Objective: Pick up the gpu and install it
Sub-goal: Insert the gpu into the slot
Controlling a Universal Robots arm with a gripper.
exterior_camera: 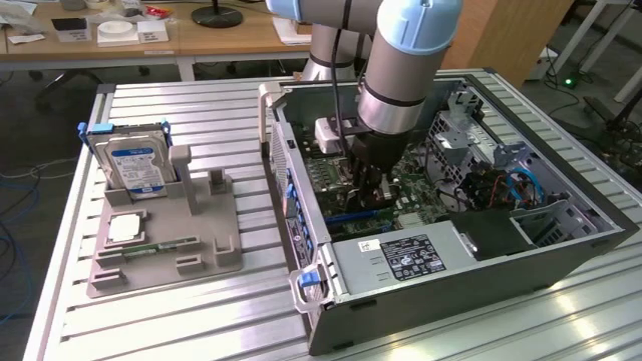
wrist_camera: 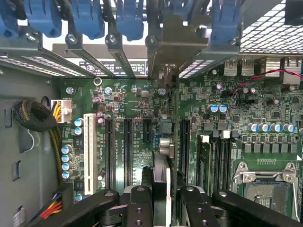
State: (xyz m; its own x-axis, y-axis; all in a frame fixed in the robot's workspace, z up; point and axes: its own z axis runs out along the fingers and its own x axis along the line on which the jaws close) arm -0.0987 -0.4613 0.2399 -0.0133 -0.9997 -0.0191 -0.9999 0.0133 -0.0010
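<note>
While the gripper (exterior_camera: 367,186) hangs inside the open computer case (exterior_camera: 561,248), its fingers (wrist_camera: 138,208) are clamped on the gpu (wrist_camera: 165,146), which stands on edge between them and runs straight out ahead of the fingertips over the motherboard (wrist_camera: 132,104). At the card's far end from the hand, its pale metal bracket (wrist_camera: 163,52) sits among the rear slot openings, under a row of blue latches (wrist_camera: 128,19). Long black slots and one white slot (wrist_camera: 88,151) lie to one side of the held card, the CPU socket (wrist_camera: 265,184) to the other. Whether the card's edge is seated cannot be told. Well away from the hand, toward the exterior view's left, a hard drive (exterior_camera: 135,167) stands in a grey holder (exterior_camera: 191,241) on the table (exterior_camera: 201,323)
</note>
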